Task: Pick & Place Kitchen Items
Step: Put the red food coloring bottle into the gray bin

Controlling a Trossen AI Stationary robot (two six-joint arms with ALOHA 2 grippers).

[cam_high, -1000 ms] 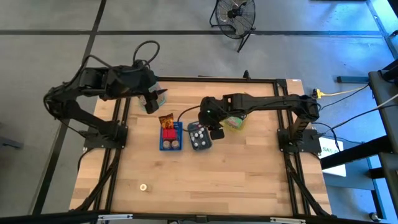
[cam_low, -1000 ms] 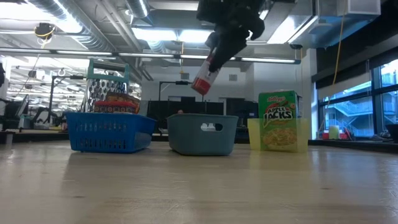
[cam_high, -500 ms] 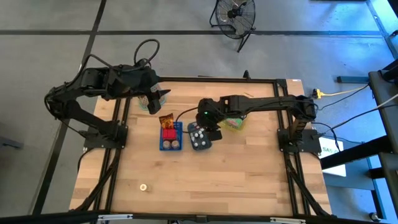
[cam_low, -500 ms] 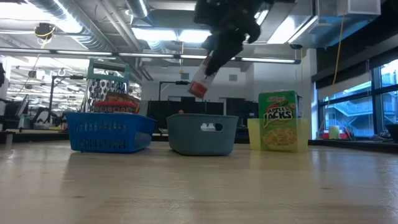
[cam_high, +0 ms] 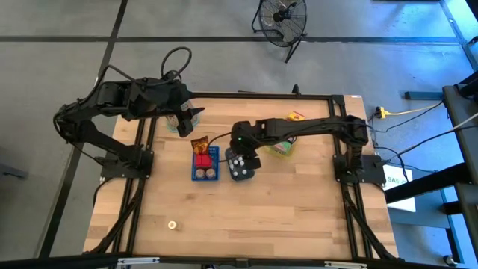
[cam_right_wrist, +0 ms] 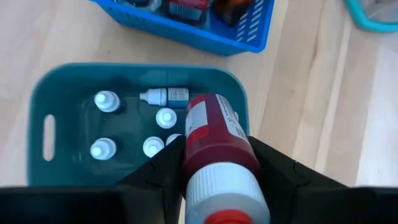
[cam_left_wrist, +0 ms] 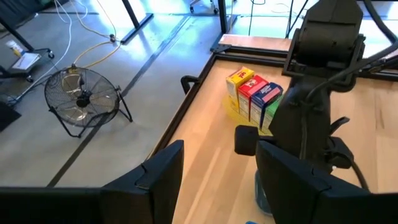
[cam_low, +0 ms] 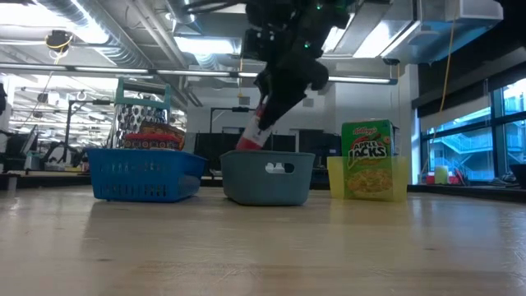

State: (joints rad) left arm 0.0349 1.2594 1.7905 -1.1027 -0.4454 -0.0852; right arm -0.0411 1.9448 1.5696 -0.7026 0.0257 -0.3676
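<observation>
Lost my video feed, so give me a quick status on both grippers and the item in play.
Right gripper shut on red bottle, tilted over grey-blue bin. Small white bottles already inside. Left gripper open, empty, parked at table's far edge. Nothing blocking.

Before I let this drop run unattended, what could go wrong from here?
The right gripper holds the red bottle tilted over the grey-blue tray. Released like that, it would likely fall sideways. The small white bottles already crowd the tray, so it may knock them over. It hangs near the tray's rim and might catch it.
</observation>
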